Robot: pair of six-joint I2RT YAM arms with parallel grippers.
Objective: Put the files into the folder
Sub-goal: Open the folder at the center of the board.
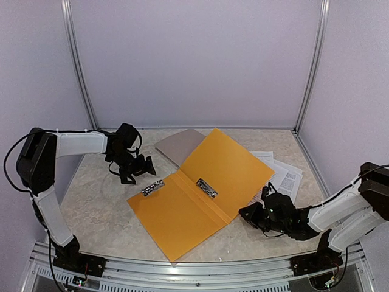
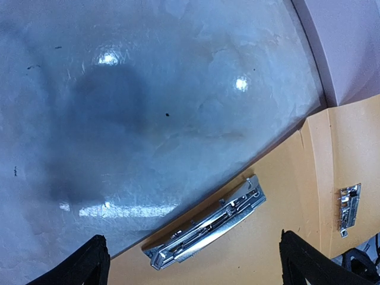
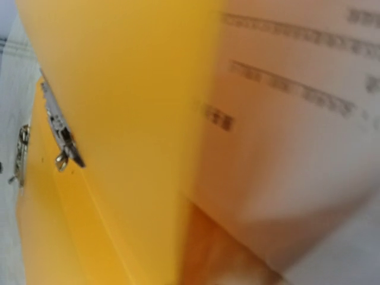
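Observation:
The orange folder point(image 1: 182, 207) lies open, its right flap partly raised, in the middle of the table, with a metal clip point(image 1: 152, 188) at its far left edge and another point(image 1: 206, 188) by the spine. The files point(image 1: 285, 173), white printed sheets, lie to its right, partly under the right flap. My left gripper point(image 1: 146, 165) hangs open just behind the left clip point(image 2: 208, 224), nothing between its fingers. My right gripper point(image 1: 248, 213) is low at the folder's right edge beside the files. Its wrist view is filled by the orange flap point(image 3: 130, 119) and a blurred sheet point(image 3: 297, 119); its fingers are hidden there.
A grey-brown clipboard point(image 1: 179, 145) lies flat behind the folder, partly under its far corner. Pale walls and metal posts close the table at the back and sides.

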